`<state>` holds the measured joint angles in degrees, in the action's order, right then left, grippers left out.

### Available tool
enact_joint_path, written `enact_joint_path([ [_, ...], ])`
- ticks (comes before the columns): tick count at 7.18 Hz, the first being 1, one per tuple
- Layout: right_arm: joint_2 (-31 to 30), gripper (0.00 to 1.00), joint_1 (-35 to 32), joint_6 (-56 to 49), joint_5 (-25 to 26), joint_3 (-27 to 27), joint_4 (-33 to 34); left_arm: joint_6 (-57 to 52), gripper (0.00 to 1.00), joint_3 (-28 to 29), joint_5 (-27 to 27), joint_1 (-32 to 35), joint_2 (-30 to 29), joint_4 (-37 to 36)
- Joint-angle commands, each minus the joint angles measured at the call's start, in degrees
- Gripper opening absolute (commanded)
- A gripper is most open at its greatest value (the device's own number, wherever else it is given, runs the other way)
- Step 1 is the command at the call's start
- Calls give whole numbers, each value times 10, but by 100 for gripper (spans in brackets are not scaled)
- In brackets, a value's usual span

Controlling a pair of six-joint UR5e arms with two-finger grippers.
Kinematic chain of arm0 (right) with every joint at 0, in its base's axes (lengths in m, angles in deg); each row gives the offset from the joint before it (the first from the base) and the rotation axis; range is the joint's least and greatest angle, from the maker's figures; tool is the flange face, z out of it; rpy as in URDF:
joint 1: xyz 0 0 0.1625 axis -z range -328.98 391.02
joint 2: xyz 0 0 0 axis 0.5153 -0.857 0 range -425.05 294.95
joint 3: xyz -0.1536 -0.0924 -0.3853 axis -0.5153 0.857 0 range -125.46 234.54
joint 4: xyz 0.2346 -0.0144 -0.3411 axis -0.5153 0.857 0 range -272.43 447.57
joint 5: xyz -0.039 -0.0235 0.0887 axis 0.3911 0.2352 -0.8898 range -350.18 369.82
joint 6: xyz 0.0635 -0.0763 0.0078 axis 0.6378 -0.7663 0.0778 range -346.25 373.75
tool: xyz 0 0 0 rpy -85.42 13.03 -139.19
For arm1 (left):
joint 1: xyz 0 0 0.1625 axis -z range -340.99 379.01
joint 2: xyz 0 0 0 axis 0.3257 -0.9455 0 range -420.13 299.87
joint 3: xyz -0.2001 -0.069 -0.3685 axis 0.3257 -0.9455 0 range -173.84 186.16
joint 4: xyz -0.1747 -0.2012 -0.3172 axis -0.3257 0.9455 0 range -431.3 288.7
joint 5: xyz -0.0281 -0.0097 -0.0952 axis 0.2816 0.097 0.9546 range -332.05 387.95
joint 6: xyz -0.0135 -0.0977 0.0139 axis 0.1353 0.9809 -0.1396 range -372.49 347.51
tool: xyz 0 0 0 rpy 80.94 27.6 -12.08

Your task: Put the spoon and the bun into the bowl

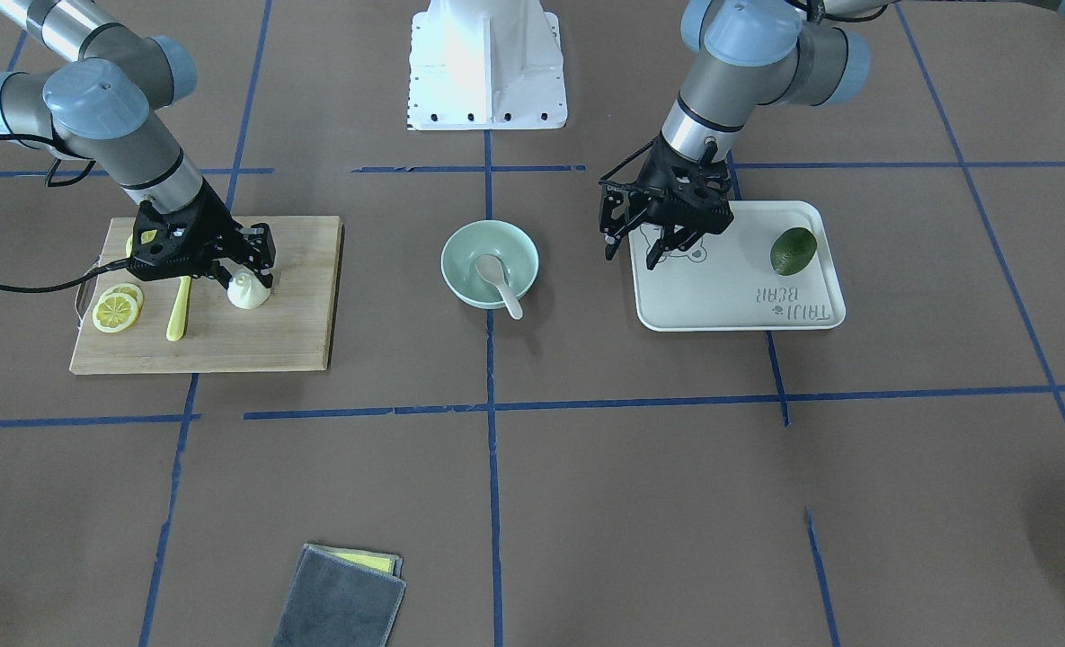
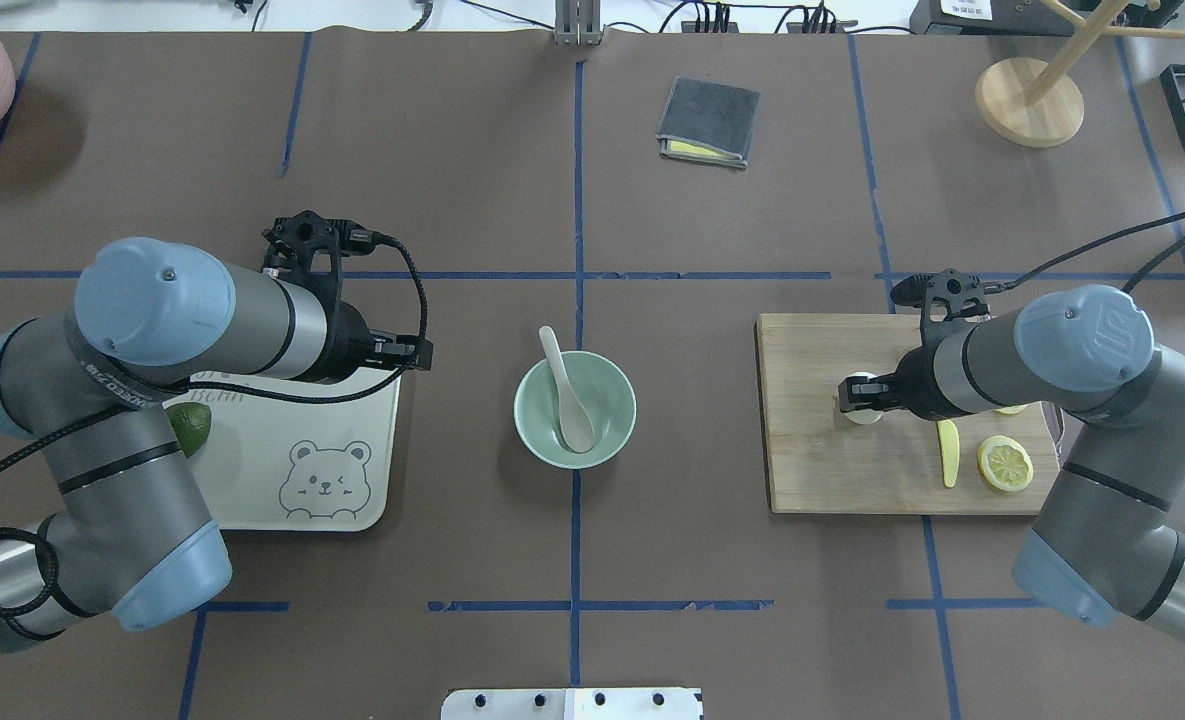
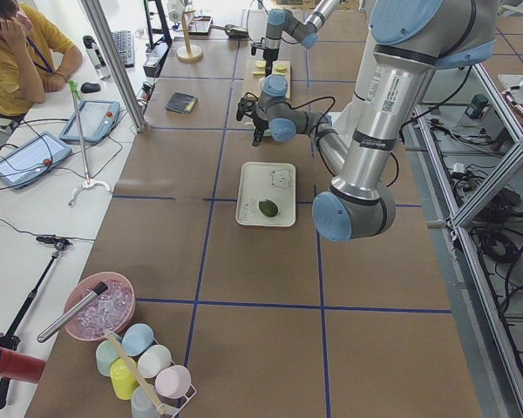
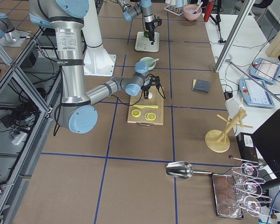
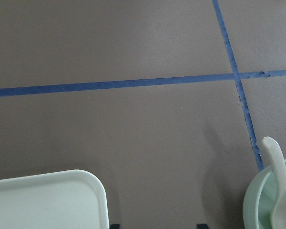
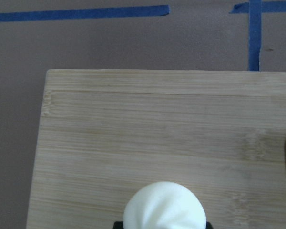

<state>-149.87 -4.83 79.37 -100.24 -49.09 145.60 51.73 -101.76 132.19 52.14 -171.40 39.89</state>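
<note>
As bowl (image 1: 452, 270) holds spoon (image 1: 494, 272) | right jaws grip bun (image 1: 251, 296) beside knife (image 1: 178, 314) | left jaws open

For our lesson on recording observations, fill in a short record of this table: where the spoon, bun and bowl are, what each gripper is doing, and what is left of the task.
Spoon: in the bowl, handle leaning over the rim
Bun: on the board, not yet in the bowl
Right gripper: down at the bun, a finger on either side; grip unclear
Left gripper: open, empty, by the tray's bowl-side edge
Also on board: lemon slices, knife
On tray: avocado
Left to do: bun into bowl
</note>
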Motion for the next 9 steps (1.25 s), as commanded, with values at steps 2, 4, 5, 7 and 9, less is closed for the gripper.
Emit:
enact_joint_path([
  [2,4,37,0,33,-3,-20,1,-1,62,-11,0,1,3,0],
  [4,70,38,5,132,-3,-24,7,-7,62,-53,2,10,45,0],
  [5,117,38,30,197,0,-20,7,-41,62,-70,5,44,66,2],
  [7,224,40,101,294,59,14,40,-111,65,-108,59,96,119,4],
  [9,288,40,123,312,115,67,60,-138,67,-104,73,113,129,5],
])
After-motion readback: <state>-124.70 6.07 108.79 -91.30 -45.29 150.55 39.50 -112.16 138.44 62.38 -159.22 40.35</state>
